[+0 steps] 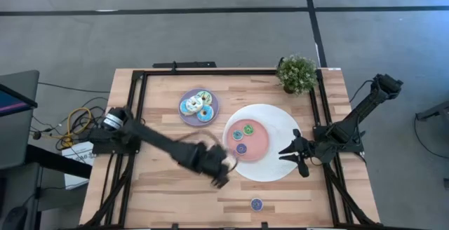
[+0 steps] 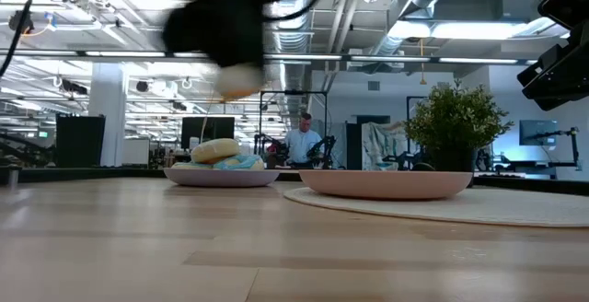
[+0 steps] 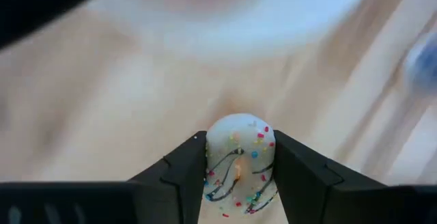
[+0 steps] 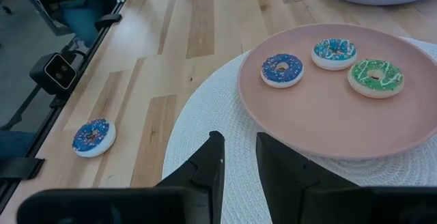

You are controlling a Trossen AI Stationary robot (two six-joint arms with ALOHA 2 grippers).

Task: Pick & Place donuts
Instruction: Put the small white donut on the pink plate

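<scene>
- The left pincer (image 3: 239, 176) is clenched on a cream donut (image 3: 240, 159) with coloured sprinkles and dark drizzle; the ring is held roughly flat between the two fingers, which press on its opposite sides.
- In the high view this left pincer (image 1: 221, 168) hangs above the desk (image 1: 161, 188), just beside the near edge of the white mat (image 1: 280, 167) and the pink plate (image 1: 258, 149) beyond it.
- The donut looks like a small, light toy, and its shape shows no squashing under the grip, so I judge it stiff enough for a side pinch. Its glossy icing may be slippery, so a hold across the rim, as here, seems safer than one on the iced face.
- On the pink plate, ahead of the left pincer, lie three mini donuts: a green one (image 4: 375, 76), a teal one (image 4: 334, 52) and a blue one (image 4: 282, 69). They lie flat, so a pinch across the outer rim from above suits them.
- One more blue mini donut (image 4: 93, 136) lies alone on the bare desk, well apart from both pincers.
- The purple plate (image 1: 189, 118), off to the left pincer's far side, carries larger donuts (image 1: 198, 105).
- The right pincer (image 4: 239, 156) waits released over the mat's edge, grasping nothing.
</scene>
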